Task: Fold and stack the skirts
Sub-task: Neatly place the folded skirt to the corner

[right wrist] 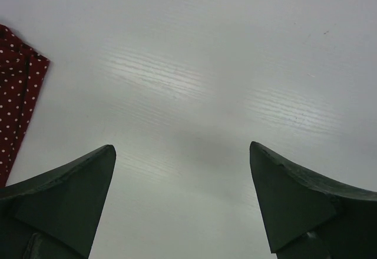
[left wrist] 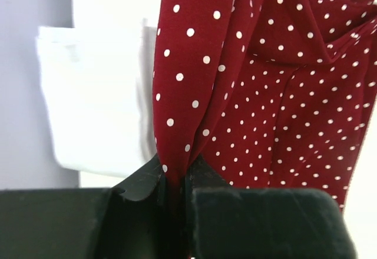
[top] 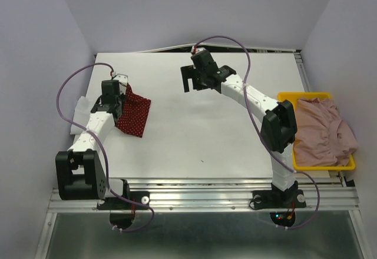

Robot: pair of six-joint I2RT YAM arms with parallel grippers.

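The red dotted skirt point(left wrist: 265, 94) was thin, matt cloth. The white table point(right wrist: 206, 65) showed a smooth, faintly grained sheen; the yellow tray point(top: 288, 96) looked plastic.

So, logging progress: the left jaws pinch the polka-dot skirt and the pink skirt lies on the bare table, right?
Not quite. The pink skirt lies in the yellow tray, as the top view shows; the left jaws do pinch the polka-dot skirt.

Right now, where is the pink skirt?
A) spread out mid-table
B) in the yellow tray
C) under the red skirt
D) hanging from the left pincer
B: the pink skirt lies bunched in the yellow tray at the right edge of the table; the left pincer pinches only the red dotted skirt.
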